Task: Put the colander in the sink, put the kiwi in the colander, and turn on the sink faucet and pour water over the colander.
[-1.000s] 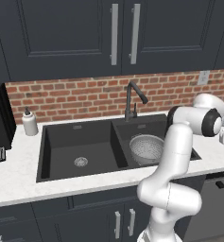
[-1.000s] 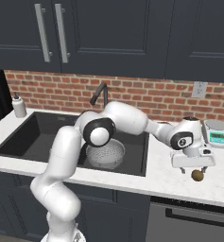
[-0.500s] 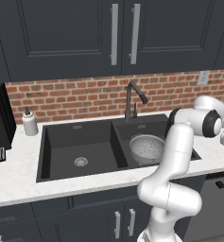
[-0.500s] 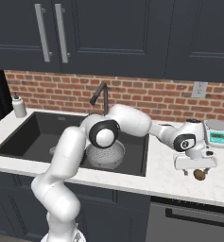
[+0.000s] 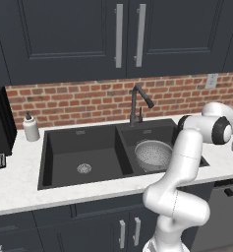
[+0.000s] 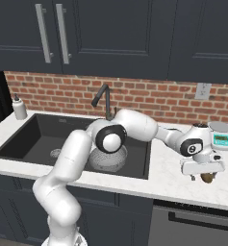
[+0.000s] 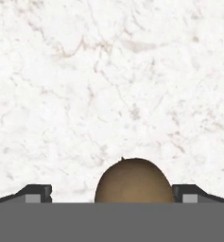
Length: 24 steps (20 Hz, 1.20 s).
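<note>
The silvery perforated colander [image 5: 155, 153] [image 6: 108, 158] sits upright in the right basin of the black sink [image 5: 78, 147] [image 6: 33, 134]. Behind it rises the dark gooseneck faucet [image 5: 137, 101] [image 6: 103, 98], with no water running. The brown kiwi [image 6: 208, 178] [image 7: 133, 182] lies on the white marble counter right of the sink. My gripper [image 6: 204, 174] [image 7: 112, 193] points down right over it, open. One fingertip [image 7: 38, 193] is right against the fruit, the other stands apart from it.
A small kitchen scale [image 6: 221, 139] stands on the counter just behind the hand. A white soap dispenser [image 5: 30, 128] [image 6: 19, 106] is at the back left of the sink, beside a black appliance [image 5: 0, 128]. The counter's front edge lies close to the kiwi.
The arm has eased slightly to the right and the hand has settled over the kiwi. The colander has not moved, but the kiwi has shifted slightly to the right.
</note>
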Tool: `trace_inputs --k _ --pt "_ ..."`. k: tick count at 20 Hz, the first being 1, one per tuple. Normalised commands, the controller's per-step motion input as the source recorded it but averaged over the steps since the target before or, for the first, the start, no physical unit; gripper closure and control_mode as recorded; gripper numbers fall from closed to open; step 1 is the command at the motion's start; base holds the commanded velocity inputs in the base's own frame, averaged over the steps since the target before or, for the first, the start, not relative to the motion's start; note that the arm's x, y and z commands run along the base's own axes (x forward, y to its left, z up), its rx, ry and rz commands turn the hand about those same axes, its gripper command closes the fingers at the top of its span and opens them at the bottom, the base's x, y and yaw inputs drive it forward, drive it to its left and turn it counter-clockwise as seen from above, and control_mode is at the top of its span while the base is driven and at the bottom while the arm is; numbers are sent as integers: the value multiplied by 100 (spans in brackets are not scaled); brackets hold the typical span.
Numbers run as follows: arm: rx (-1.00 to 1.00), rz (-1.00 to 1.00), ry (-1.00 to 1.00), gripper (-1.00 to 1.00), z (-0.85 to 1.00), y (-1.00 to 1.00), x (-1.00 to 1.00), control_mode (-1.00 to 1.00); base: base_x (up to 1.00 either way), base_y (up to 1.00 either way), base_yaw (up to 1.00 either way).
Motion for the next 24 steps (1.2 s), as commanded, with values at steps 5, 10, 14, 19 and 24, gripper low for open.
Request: trace_inputs --k 5,10,14,19,24 --pt "1 4 1 -100 -18 -15 0 -100 0 0 0" --pt "2 4 0 100 -11 -9 5 -100 0 0 0" --pt "3 5 0 100 -11 -3 3 -100 0 0 0" --pt "4 5 4 100 -25 -5 0 -100 0 0 0" --pt "8 2 0 100 -8 8 -17 -100 0 0 0"
